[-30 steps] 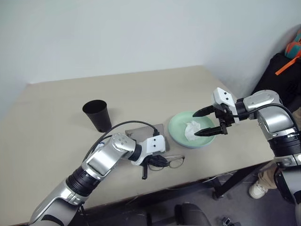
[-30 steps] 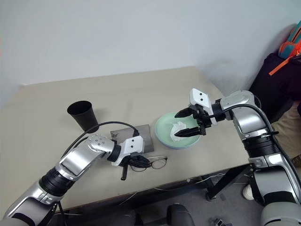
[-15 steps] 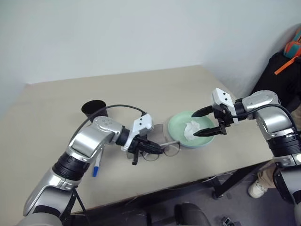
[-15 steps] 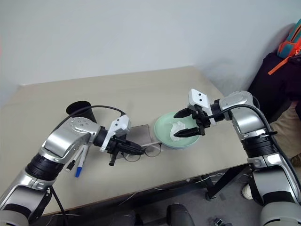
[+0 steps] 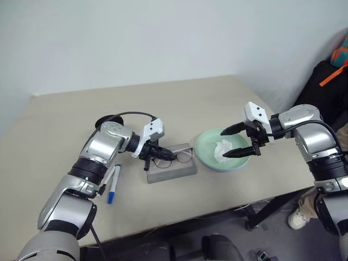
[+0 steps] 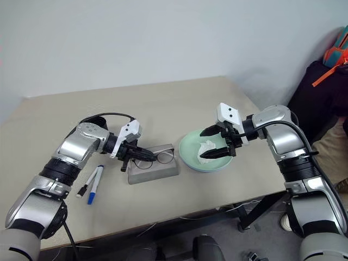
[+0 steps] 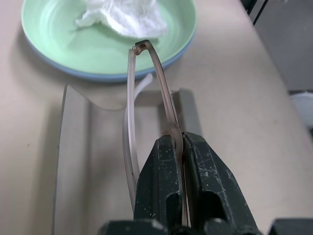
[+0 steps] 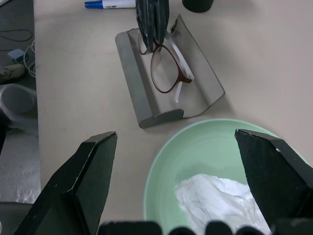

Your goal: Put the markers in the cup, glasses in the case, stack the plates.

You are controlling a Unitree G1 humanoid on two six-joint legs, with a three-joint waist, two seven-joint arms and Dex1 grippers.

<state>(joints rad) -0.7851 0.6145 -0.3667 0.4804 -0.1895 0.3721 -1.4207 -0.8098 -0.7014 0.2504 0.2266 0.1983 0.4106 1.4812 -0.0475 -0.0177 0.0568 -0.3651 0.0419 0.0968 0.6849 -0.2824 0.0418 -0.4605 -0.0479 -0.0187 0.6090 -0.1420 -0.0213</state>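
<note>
My left gripper (image 5: 153, 154) is shut on the middle of the glasses (image 5: 177, 157), thin dark frames with clear lenses. It holds them just over the open grey case (image 5: 172, 169); I cannot tell whether they touch it. The glasses' front rim runs out from the shut fingertips. Two markers, one blue-capped (image 5: 113, 185) and one black-capped (image 6: 84, 187), lie on the table left of the case. The black cup (image 8: 198, 4) stands behind my left arm. The mint green plate (image 5: 206, 155) has a light blue edge under its rim. My right gripper (image 5: 224, 143) hangs open above it.
A crumpled white tissue (image 5: 223, 148) lies in the green plate. The beige table (image 5: 179, 103) has bare room at the back and far left. Past its right edge are dark bags (image 5: 326, 76), and a person's shoe (image 5: 298, 218) is on the floor.
My left arm lifted the glasses from near the front edge and carried them back and left, over the case. That uncovered the two markers. The right arm kept still.
</note>
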